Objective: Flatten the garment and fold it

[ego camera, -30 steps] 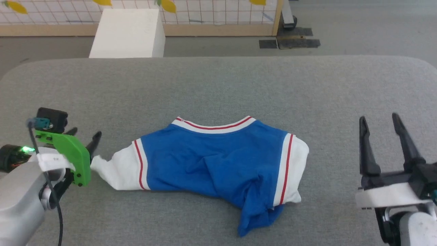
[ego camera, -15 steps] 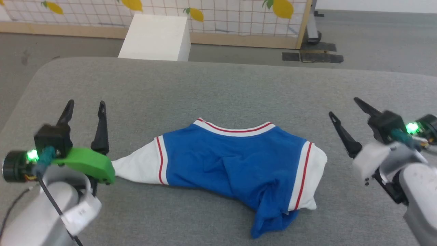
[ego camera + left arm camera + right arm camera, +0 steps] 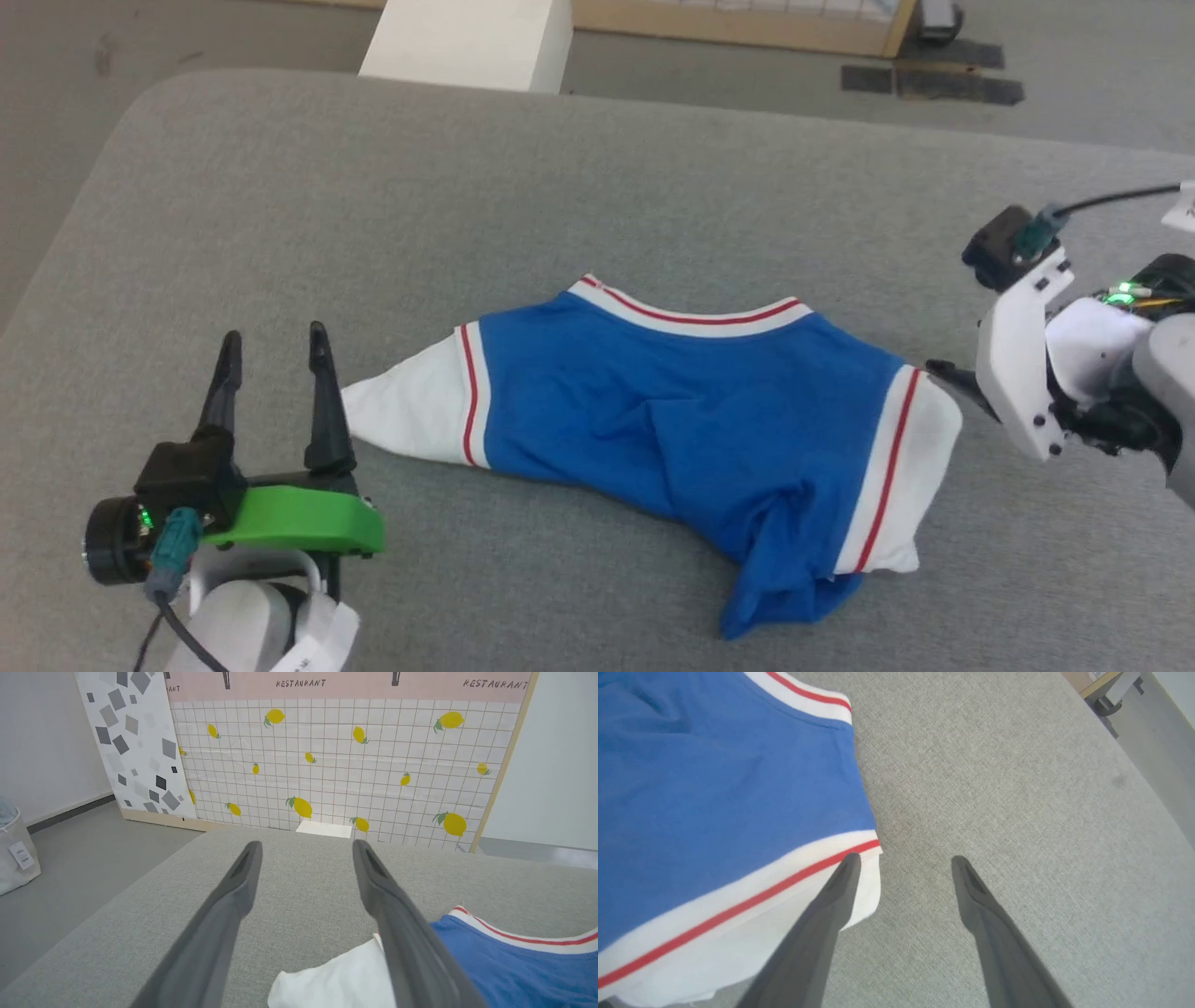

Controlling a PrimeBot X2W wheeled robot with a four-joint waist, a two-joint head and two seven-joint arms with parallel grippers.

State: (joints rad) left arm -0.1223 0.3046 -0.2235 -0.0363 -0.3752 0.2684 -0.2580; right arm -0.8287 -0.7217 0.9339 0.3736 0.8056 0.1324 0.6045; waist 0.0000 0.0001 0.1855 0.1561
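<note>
Since the shirt lies bunched, we're at flattening imo: left pincer and right pincer, both open, should grab the sleeves.

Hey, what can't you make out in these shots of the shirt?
Head view: the lower hem of the garment, bunched under its own folds.
Head view: fingers of the right gripper, mostly behind its white mount.
Left wrist view: the white sleeve, partly behind a left gripper finger, cut by the bottom edge.
Right wrist view: most of the garment, past the left edge.
</note>
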